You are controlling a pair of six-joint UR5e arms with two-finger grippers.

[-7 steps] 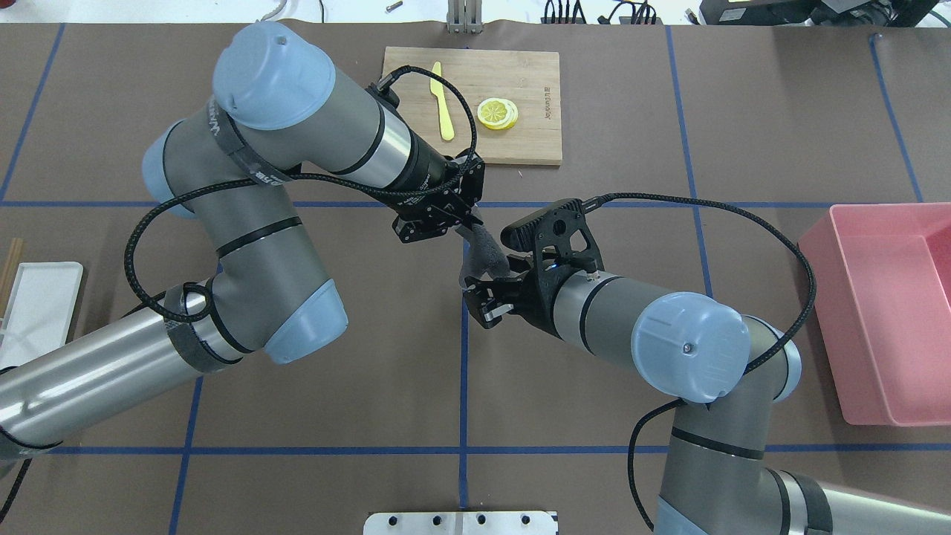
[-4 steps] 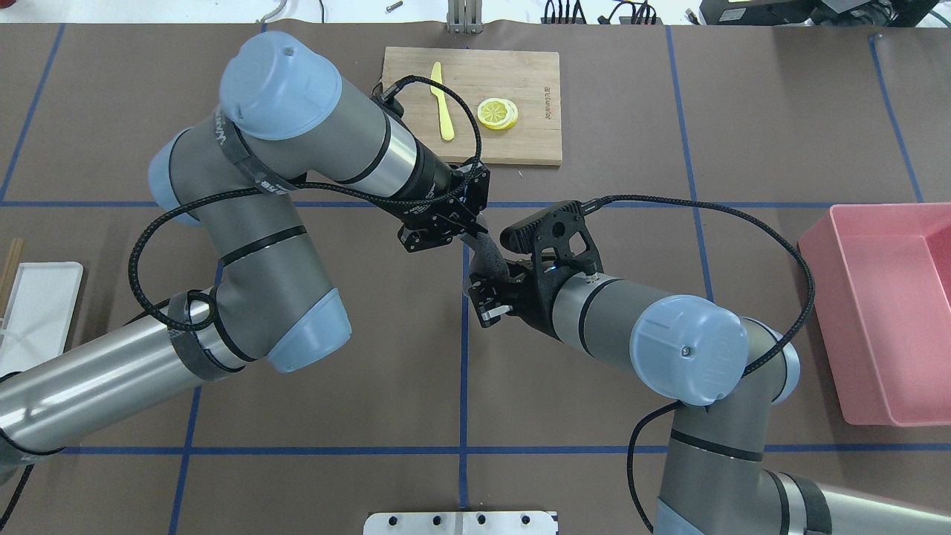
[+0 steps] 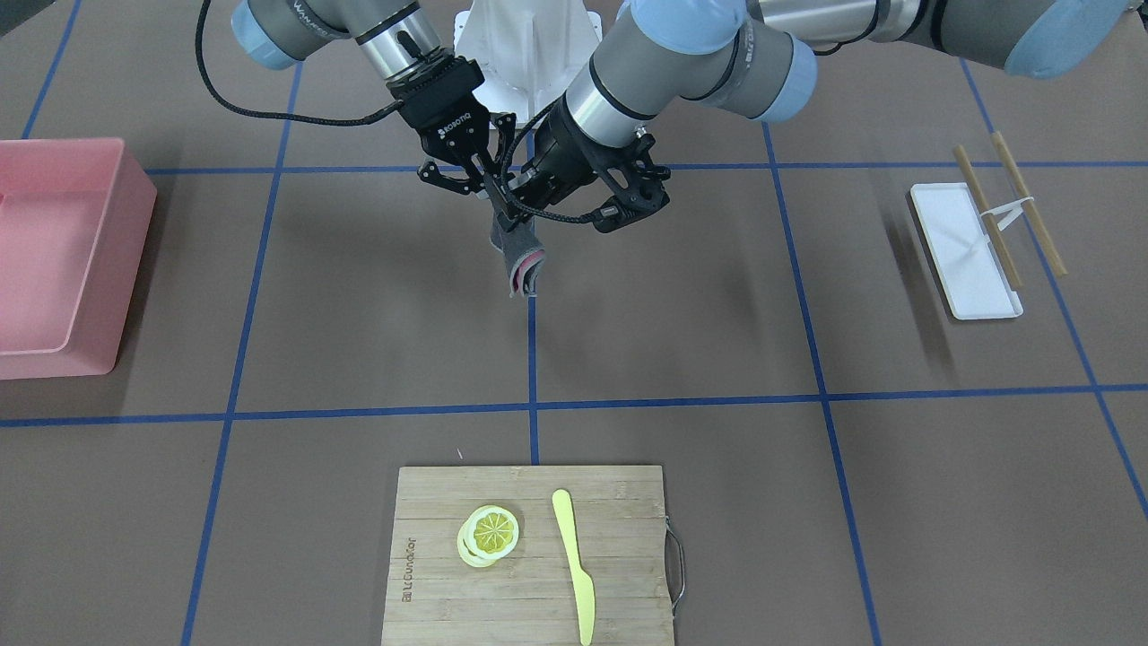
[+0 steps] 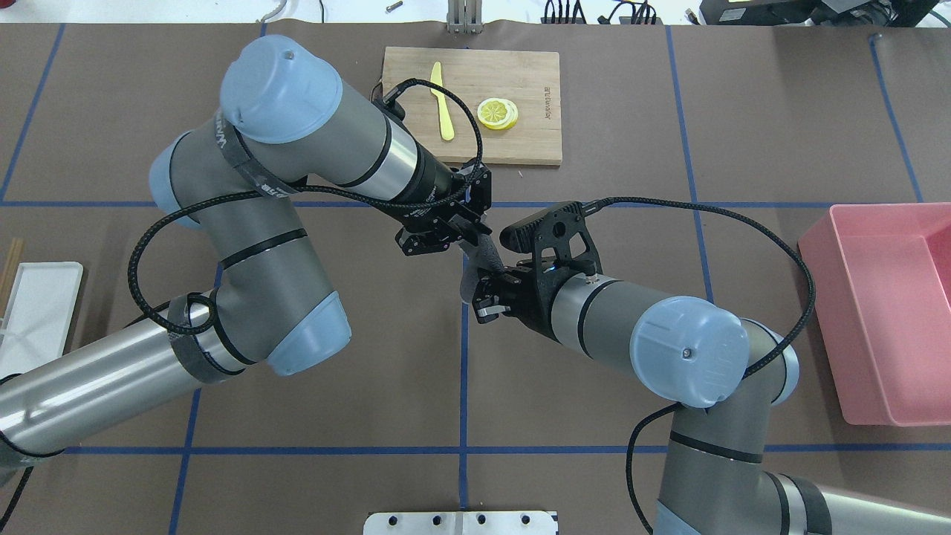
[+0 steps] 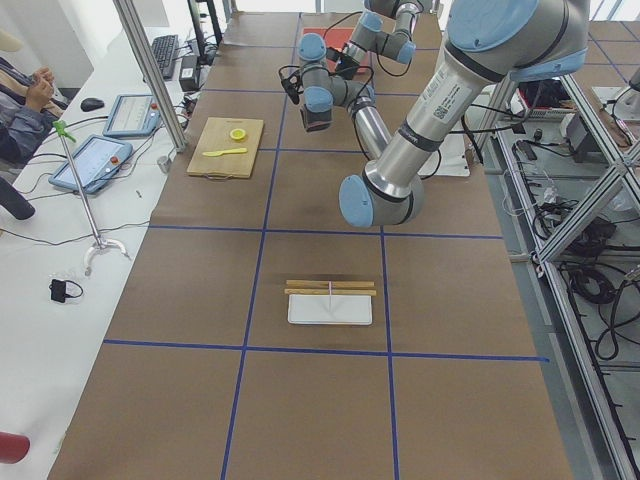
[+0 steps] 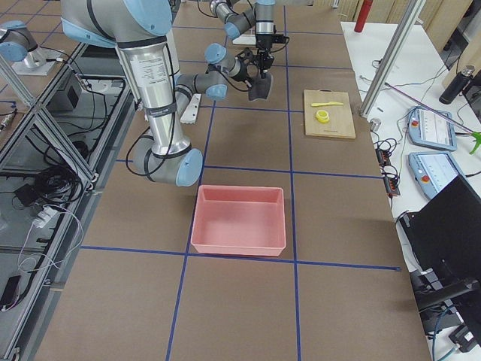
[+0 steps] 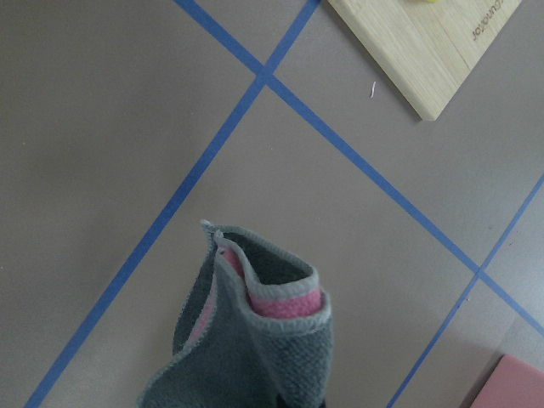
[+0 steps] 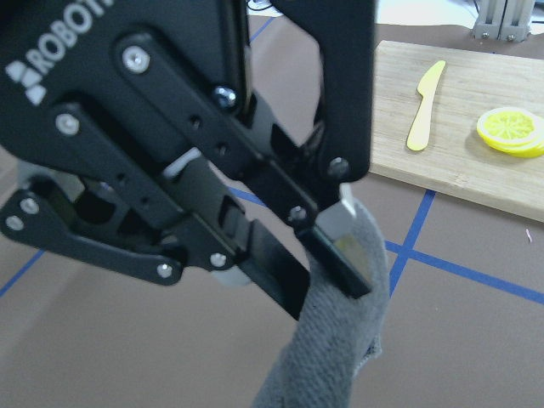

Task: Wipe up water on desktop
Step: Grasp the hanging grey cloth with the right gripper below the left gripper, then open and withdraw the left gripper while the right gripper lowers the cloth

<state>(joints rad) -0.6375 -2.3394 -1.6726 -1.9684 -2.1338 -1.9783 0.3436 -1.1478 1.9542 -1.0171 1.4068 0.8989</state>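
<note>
1. Cloth, grey with a pink lining, hangs folded above the middle of the desktop, seemingly clear of it.
2. The left gripper is clamped on its top; the right gripper has just closed on the cloth too.
3. It looks soft, light and floppy; a bunched edge likely gives the surest hold.

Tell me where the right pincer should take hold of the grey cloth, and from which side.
Grip the cloth at its free lower end, below where the left pincer clamps its top. It hangs folded above the desktop, so that end dangles unobstructed. Come in level from the robot's right, where the right pincer is, probably closing across the folded layers.
</note>
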